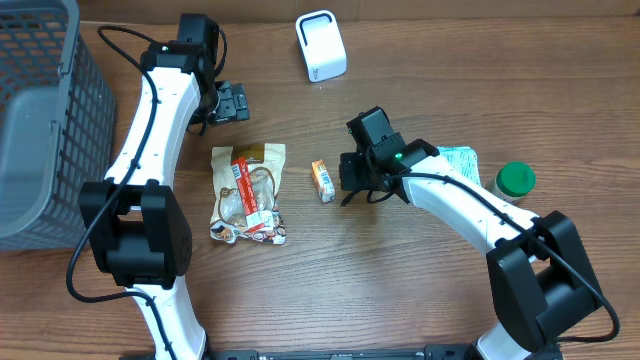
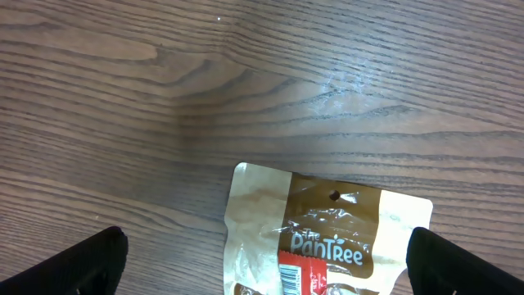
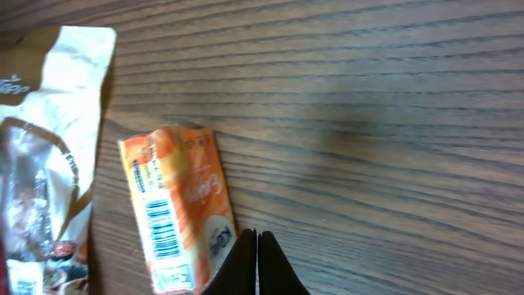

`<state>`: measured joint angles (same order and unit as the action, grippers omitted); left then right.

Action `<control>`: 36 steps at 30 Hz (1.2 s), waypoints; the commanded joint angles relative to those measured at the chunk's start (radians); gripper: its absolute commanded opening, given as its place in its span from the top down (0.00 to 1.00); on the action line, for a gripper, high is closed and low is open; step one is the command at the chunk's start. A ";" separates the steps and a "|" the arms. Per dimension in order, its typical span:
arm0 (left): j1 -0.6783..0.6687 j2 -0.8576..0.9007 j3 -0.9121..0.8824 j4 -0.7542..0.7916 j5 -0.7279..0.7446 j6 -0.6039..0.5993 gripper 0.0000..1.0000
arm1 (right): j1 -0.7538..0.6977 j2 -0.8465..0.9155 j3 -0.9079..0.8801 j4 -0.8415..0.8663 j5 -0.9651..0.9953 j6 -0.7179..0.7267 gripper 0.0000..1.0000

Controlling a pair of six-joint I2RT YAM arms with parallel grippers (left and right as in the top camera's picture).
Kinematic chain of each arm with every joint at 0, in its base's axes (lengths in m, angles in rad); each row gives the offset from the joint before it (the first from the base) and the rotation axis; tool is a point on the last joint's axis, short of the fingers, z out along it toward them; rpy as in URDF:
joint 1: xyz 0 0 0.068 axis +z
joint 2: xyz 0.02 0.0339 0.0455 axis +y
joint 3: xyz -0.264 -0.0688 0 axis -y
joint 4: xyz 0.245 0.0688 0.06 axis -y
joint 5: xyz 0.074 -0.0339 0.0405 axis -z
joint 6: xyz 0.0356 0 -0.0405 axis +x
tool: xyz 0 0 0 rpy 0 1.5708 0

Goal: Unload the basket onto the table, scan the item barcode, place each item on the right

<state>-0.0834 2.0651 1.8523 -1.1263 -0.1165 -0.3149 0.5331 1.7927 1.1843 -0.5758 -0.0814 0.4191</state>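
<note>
Packet (image 3: 176, 209) is lying barcode-up beside the bag (image 1: 248, 195). I'm hovering the right gripper (image 3: 257, 236), pinched closed and empty, just beside it; left gripper (image 2: 264, 258) is gaping, empty. Approaching, I reckon: next I'm parting jaws, grasping, carrying to scanner (image 1: 321, 45).

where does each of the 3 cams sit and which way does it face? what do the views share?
Overhead: fixed above the table, facing straight down; shows both arms, the left gripper and the right gripper.
Left wrist: on the left arm, looking down at the snack bag; its open fingers sit in the bottom corners.
Right wrist: on the right arm, looking down at the orange packet; its shut fingertips are at bottom centre.
Shared: overhead and left wrist both see the bag; overhead and right wrist both see the packet.
</note>
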 commanded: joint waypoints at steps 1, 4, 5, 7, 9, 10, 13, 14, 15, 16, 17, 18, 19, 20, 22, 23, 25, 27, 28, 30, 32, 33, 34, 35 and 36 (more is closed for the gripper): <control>-0.002 -0.030 0.016 0.001 0.003 -0.003 0.00 | 0.011 0.002 -0.007 0.014 -0.053 0.003 0.96; -0.002 -0.030 0.016 0.001 0.003 -0.003 0.00 | 0.011 0.002 -0.007 0.021 -0.063 0.003 0.96; -0.002 -0.030 0.016 0.001 0.003 -0.003 0.00 | 0.011 0.001 -0.007 0.023 -0.063 0.004 0.96; -0.002 -0.030 0.016 0.001 0.003 -0.003 0.00 | 0.013 0.002 -0.007 0.023 -0.063 0.004 0.96; -0.002 -0.030 0.016 0.001 0.003 -0.003 0.00 | 0.016 0.002 -0.007 0.023 -0.062 0.004 0.96; -0.002 -0.030 0.016 0.001 0.003 -0.003 0.00 | 0.017 0.002 -0.007 0.024 -0.062 0.004 0.96; -0.002 -0.030 0.016 0.001 0.003 -0.003 0.00 | 0.017 0.005 -0.007 0.026 -0.062 0.004 0.96; -0.002 -0.030 0.016 0.001 0.003 -0.003 0.00 | 0.017 0.008 -0.007 0.025 -0.062 0.004 0.96; -0.002 -0.030 0.016 0.001 0.003 -0.003 0.00 | 0.017 0.010 -0.007 0.025 -0.062 0.004 0.96; -0.002 -0.030 0.016 0.001 0.003 -0.003 0.00 | 0.018 0.015 -0.007 0.026 -0.062 0.004 0.96; -0.002 -0.030 0.016 0.001 0.003 -0.003 0.00 | 0.018 0.019 -0.007 0.026 -0.062 0.004 0.96; -0.002 -0.030 0.016 0.001 0.003 -0.003 0.00 | 0.018 0.027 -0.007 0.027 -0.062 0.004 0.96; -0.002 -0.030 0.016 0.001 0.003 -0.003 0.00 | 0.018 0.034 -0.007 0.030 -0.063 0.004 0.96; -0.002 -0.030 0.016 0.001 0.003 -0.003 0.00 | 0.018 0.041 -0.007 0.032 -0.063 0.004 0.96; -0.002 -0.030 0.016 0.001 0.003 -0.003 0.00 | 0.018 0.050 -0.007 0.032 -0.063 0.004 0.96; -0.002 -0.030 0.016 0.001 0.003 -0.003 0.00 | 0.018 0.050 -0.007 0.032 -0.063 0.004 0.96; -0.002 -0.030 0.016 0.001 0.003 -0.003 0.00 | 0.018 0.050 -0.007 0.035 -0.063 0.004 0.96; -0.002 -0.030 0.016 0.001 0.003 -0.003 0.00 | 0.018 0.050 -0.007 0.041 -0.081 0.004 0.96; -0.002 -0.030 0.016 0.001 0.003 -0.003 0.00 | 0.018 0.050 -0.007 0.043 -0.090 0.004 0.96; -0.002 -0.030 0.016 0.001 0.003 -0.003 0.00 | 0.024 0.050 -0.007 0.052 -0.113 0.004 0.96; -0.002 -0.030 0.016 0.001 0.003 -0.003 0.00 | 0.036 0.050 -0.007 0.060 -0.123 0.004 0.96; -0.002 -0.030 0.016 0.001 0.003 -0.003 0.00 | 0.045 0.050 -0.007 0.064 -0.122 0.004 0.96; -0.002 -0.030 0.016 0.001 0.003 -0.003 0.00 | 0.053 0.050 -0.007 0.068 -0.122 0.004 0.96; -0.002 -0.030 0.016 0.001 0.003 -0.003 0.00 | 0.066 0.050 -0.007 0.074 -0.122 0.004 0.96; -0.002 -0.030 0.016 0.001 0.003 -0.003 0.00 | 0.075 0.050 -0.007 0.076 -0.122 0.004 0.96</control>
<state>-0.0834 2.0651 1.8523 -1.1263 -0.1165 -0.3149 0.5747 1.8378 1.1835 -0.5098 -0.1833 0.4191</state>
